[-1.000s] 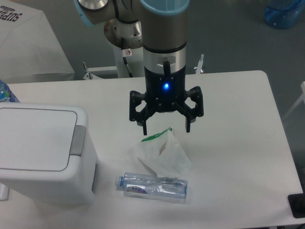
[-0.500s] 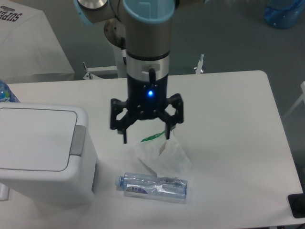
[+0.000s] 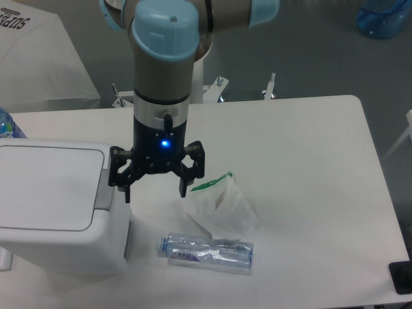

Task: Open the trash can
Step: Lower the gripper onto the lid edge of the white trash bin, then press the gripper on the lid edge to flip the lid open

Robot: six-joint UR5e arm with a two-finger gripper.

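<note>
The trash can (image 3: 55, 206) is a boxy white bin at the table's left front, its flat lid down and a grey push-button strip (image 3: 105, 190) on its right rim. My gripper (image 3: 154, 192) hangs open just right of the bin, pointing down. One finger (image 3: 124, 188) is right by the button strip; whether it touches I cannot tell. Nothing is between the fingers.
A crumpled clear plastic bag (image 3: 222, 205) with a green strip lies right of the gripper. A clear plastic bottle (image 3: 207, 252) lies on its side near the front edge. A blue patterned bottle or can peeks in at the far left.
The arm has swung left across the table, carrying the open gripper from above the plastic bag to the bin's right rim. Bag, bottle and bin have stayed put.
</note>
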